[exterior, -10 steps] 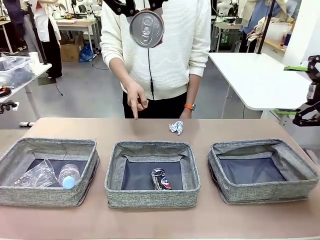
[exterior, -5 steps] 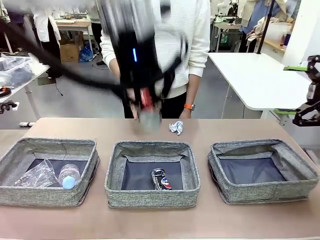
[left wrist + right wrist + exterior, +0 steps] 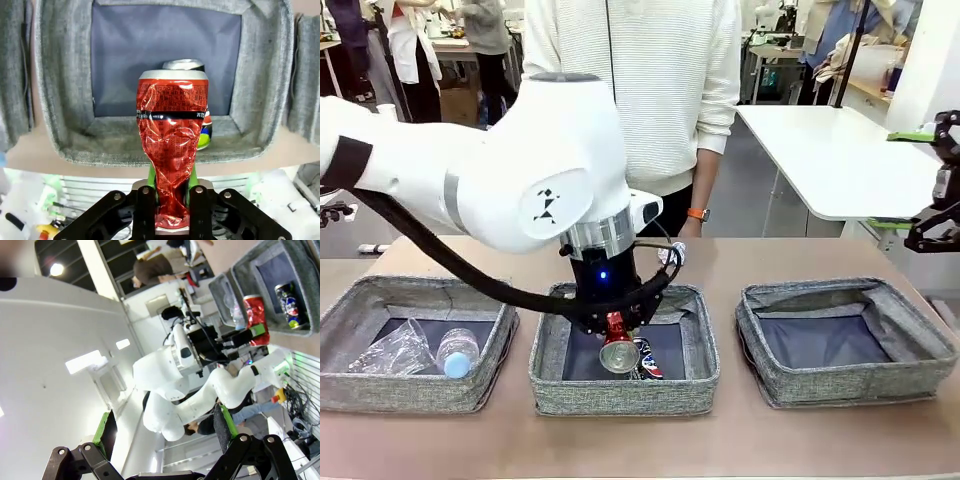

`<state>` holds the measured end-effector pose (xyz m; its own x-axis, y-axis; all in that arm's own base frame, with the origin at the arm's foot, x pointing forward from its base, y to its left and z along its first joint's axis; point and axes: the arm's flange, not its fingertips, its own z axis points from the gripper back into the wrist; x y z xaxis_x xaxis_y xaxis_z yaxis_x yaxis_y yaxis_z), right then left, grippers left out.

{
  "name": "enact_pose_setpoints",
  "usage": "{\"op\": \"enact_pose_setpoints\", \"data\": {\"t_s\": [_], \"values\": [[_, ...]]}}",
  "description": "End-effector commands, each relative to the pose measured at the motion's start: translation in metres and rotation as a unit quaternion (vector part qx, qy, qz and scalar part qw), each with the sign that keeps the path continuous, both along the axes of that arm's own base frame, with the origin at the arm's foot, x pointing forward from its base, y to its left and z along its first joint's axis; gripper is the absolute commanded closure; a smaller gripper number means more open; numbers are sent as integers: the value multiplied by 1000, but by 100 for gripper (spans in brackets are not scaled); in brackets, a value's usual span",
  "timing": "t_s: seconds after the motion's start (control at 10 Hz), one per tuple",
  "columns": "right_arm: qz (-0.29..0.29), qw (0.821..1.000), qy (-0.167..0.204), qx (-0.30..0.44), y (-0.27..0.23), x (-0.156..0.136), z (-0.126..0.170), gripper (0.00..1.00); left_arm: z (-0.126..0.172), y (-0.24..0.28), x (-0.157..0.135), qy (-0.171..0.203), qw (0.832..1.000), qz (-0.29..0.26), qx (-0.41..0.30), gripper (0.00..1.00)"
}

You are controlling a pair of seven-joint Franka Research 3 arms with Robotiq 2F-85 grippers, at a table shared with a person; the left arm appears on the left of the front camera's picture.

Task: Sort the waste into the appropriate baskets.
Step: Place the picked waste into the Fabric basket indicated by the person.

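My left gripper (image 3: 616, 338) is shut on a crushed red can (image 3: 617, 350), held low over the middle basket (image 3: 548, 350). In the left wrist view the red can (image 3: 172, 135) stands pinched between my fingers (image 3: 189, 187), above the middle basket (image 3: 65, 100). A dark blue-silver can (image 3: 647, 360) lies inside it, partly hidden behind the red can in the wrist view (image 3: 204, 132). The left basket (image 3: 350, 385) holds a clear plastic bottle (image 3: 457, 352) and a clear plastic bag (image 3: 388, 350). The right basket (image 3: 790, 385) holds nothing. A crumpled paper wad (image 3: 675, 254) peeks out behind my left arm. My right gripper (image 3: 905, 180) hangs open at the right edge.
A person in a white sweater stands at the far side, a hand with an orange watch (image 3: 698, 213) near the table edge. My large left arm (image 3: 540, 180) covers the middle of the table. In the right wrist view the open fingers (image 3: 222, 425) frame the left arm and the red can (image 3: 255, 320).
My left arm has swung down from chest height with the red can to just above the middle basket. The person's pointing hand is now behind the arm. The right arm stayed still.
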<state>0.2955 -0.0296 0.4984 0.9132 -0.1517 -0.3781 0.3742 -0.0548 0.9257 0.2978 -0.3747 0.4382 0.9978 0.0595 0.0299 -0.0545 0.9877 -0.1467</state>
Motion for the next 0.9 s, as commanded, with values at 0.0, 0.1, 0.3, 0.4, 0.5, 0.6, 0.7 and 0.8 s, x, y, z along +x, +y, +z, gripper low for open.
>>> {"op": "enact_pose_setpoints", "data": {"t_s": [0.0, 0.1, 0.3, 0.4, 0.5, 0.6, 0.7, 0.8], "values": [[-1, 1000, -9, 9, 1, -2, 1, 0, 18, -2, 3, -18, 1000, 11, 0, 77], [-1, 1000, -9, 9, 1, -2, 1, 0, 17, -3, 4, -17, 1000, 12, 0, 77], [-1, 1000, -9, 9, 1, -2, 1, 0, 17, -4, 5, -25, 1000, 18, -3, 20], [-1, 1000, -9, 9, 1, -2, 1, 0, 18, -3, 5, -31, 999, 20, -6, 19], [-1, 1000, -9, 9, 1, -2, 1, 0, 18, -3, 5, -33, 999, 22, -5, 0], [-1, 1000, -9, 9, 1, -2, 1, 0, 19, -3, 5, -34, 999, 24, -5, 16], [-1, 1000, -9, 9, 1, -2, 1, 0, 20, -3, 5, -33, 999, 24, -5, 0], [-1, 1000, -9, 9, 1, -2, 1, 0, 21, -3, 6, -32, 999, 24, -7, 0]]}}
